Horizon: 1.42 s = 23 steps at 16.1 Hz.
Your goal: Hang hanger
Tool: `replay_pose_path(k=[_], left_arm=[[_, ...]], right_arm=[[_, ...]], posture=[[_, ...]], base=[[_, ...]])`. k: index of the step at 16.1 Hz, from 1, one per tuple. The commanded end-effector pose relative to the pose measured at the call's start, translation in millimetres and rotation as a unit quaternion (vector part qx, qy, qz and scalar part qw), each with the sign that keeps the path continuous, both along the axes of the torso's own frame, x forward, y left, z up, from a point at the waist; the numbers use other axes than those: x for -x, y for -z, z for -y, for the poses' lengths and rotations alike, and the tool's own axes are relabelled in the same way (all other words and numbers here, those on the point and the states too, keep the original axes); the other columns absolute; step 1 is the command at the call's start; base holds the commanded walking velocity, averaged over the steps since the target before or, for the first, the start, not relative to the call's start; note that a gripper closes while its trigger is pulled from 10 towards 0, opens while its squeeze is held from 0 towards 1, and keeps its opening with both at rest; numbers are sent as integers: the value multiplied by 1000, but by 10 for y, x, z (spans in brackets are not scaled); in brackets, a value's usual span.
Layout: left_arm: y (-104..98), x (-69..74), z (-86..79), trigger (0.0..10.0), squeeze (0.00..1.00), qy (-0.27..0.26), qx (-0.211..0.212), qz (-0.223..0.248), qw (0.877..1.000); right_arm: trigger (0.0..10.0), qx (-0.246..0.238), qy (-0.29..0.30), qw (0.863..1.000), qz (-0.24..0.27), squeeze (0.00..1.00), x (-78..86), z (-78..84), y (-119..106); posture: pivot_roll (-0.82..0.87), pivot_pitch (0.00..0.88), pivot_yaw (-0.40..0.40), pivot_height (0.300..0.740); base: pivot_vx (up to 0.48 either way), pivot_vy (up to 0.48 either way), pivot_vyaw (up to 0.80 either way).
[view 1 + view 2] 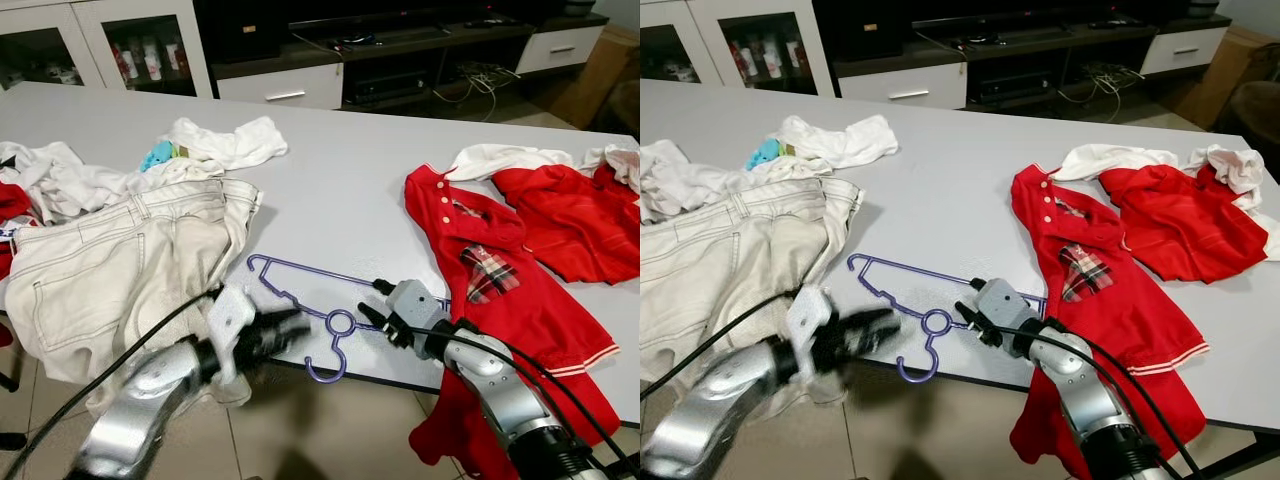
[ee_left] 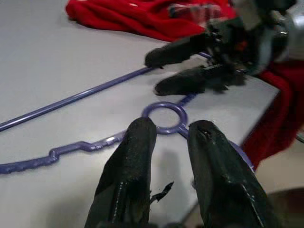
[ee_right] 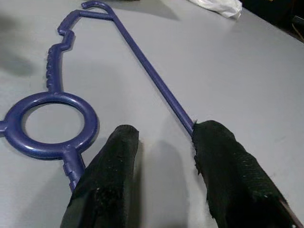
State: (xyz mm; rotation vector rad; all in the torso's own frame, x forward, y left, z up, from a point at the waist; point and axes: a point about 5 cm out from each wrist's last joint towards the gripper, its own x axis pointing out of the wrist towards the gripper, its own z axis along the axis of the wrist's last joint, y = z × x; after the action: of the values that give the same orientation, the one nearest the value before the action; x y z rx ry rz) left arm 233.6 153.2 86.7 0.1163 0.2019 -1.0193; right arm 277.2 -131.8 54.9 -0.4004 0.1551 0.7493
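Purple plastic, your hanger (image 1: 318, 312) lies flat on the grey table (image 1: 340, 190) at its near edge, hook curling over the lip. Your right gripper (image 3: 161, 142) sits low at the hanger's ring, jaws parted, one finger on the straight bar and the other beside the ring. Your left gripper (image 2: 168, 142), blurred, reaches toward the ring from the opposite side, jaws apart and holding nothing. Beige trousers (image 1: 120, 270) lie left of the hanger, a red shirt (image 1: 490, 270) right of it.
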Motion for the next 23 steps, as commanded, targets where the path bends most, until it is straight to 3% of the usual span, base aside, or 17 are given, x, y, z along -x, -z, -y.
replay_pose_path(k=[1, 3, 6, 11, 17, 18, 19, 20, 22, 23], left_arm=[[-23, 28, 13, 10000, 0, 20, 0, -5, 1000], [-55, 152, -44, 10000, 0, 72, -6, -25, 997], [-100, 221, -110, 10000, 0, 103, -19, -34, 994], [-155, 295, -206, 10000, 0, 153, -61, -25, 986], [-45, 292, -123, 10000, 0, 180, -104, 3, 978], [-40, 284, -95, 10000, 129, 182, -104, 9, 978], [-32, 278, -77, 10000, 604, 184, -108, 18, 977], [-25, 275, -73, 10000, 1000, 185, -111, 21, 976], [-20, 198, -51, 10000, 949, 164, -129, 68, 976], [-20, 162, -44, 10000, 0, 155, -137, 87, 974]], right_arm=[[5059, 7, -7, 1000, -11, 0, 12, -20, 26], [4157, 9, -14, 999, -32, 0, 29, -36, 64], [3647, 10, -20, 998, -51, 0, 59, -49, 114], [3451, 10, -29, 997, -68, 0, 107, -34, 145], [3765, 10, -41, 996, -82, 0, 137, -33, 148], [3765, 8, -44, 996, -81, 0, 138, -47, 136], [3765, 6, -47, 996, -81, 0, 136, -60, 125], [3765, 6, -47, 996, -81, 0, 135, -64, 121], [3804, 5, -48, 996, -81, 0, 135, -70, 117], [3804, 5, -49, 995, -81, 0, 140, -74, 118]], posture=[[-54, 0, 36, 740], [-54, 0, 36, 740], [-54, 0, 36, 740], [-46, 0, 35, 740], [-55, 0, 34, 740], [-55, 0, 32, 740], [-55, 0, 32, 740], [-55, 0, 32, 740], [-56, 0, 34, 740], [-56, 0, 34, 740]], base=[[0, 0, 0], [0, 0, 0], [0, 0, 0], [0, 0, 0], [0, 0, 0], [0, 0, 0], [0, 0, 0], [0, 0, 0], [0, 0, 0], [0, 0, 0]])
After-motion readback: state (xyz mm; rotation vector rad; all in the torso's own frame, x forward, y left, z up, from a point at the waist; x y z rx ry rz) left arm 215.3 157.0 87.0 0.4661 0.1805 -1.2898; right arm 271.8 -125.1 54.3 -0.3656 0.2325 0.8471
